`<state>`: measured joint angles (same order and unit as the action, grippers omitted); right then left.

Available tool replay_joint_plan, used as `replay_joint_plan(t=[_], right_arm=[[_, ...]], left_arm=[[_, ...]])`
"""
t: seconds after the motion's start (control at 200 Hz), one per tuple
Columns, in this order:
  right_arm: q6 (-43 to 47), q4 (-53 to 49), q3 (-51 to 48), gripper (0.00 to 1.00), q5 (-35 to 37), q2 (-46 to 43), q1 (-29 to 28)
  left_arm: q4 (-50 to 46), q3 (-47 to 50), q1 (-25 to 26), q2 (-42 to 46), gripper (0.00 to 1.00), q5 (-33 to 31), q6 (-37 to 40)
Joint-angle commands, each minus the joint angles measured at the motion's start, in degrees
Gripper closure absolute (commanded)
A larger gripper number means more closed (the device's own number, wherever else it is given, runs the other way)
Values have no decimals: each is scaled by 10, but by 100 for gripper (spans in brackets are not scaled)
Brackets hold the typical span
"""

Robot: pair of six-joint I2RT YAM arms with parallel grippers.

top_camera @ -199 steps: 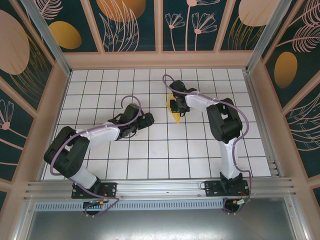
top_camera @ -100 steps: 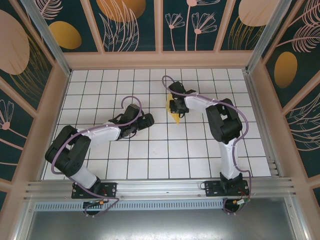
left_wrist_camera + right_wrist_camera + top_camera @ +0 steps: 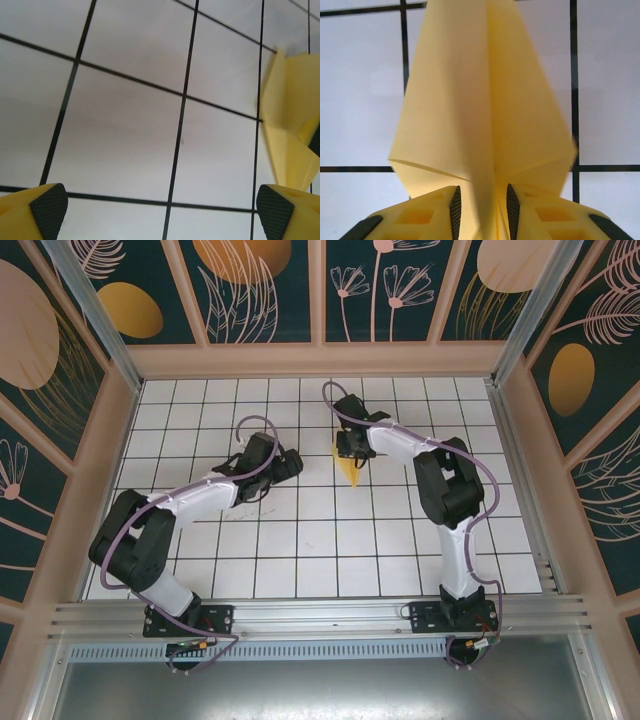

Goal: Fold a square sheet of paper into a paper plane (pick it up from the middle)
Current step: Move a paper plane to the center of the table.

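Two claws and one paper plane share your white, black-gridded table [image 3: 300,550]. At left, your left claw [image 3: 290,464] hovers low over the tiles near mid-table with its jaws spread wide. Its wrist view puts the two black-padded yellow fingertips [image 3: 47,205] at opposite bottom corners. Just to its right, toward the table's far centre, the paper plane [image 3: 352,472] shows as a slim pale-yellow dart. Its nose points at the near edge, and it has a sharp centre crease with a flap flaring to either side. Your right claw [image 3: 350,450] sits at the tail end, its black pads [image 3: 455,205] close on either side of the centre fold. Whether they press the paper, you cannot tell.
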<state>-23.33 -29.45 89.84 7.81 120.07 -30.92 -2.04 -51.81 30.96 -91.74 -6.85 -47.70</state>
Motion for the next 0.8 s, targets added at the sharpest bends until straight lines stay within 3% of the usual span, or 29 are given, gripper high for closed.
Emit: replay_joint_plan(t=[0.0,0.24,0.485,0.671,0.796], right_arm=[[-15,-30,18,66,17,-33,0],[-35,-26,1,57,67,-106,13],[-57,87,-161,28,166,-295,91],[1,207,-305,2,227,-426,165],[11,250,-372,1,230,-475,225]], left_arm=[[-25,-20,-15,19,1,-17,22],[-53,-65,-52,41,1,-49,56],[-65,-71,-112,79,2,-117,93],[-2,10,-152,151,1,-214,151],[82,90,-174,209,1,-271,183]])
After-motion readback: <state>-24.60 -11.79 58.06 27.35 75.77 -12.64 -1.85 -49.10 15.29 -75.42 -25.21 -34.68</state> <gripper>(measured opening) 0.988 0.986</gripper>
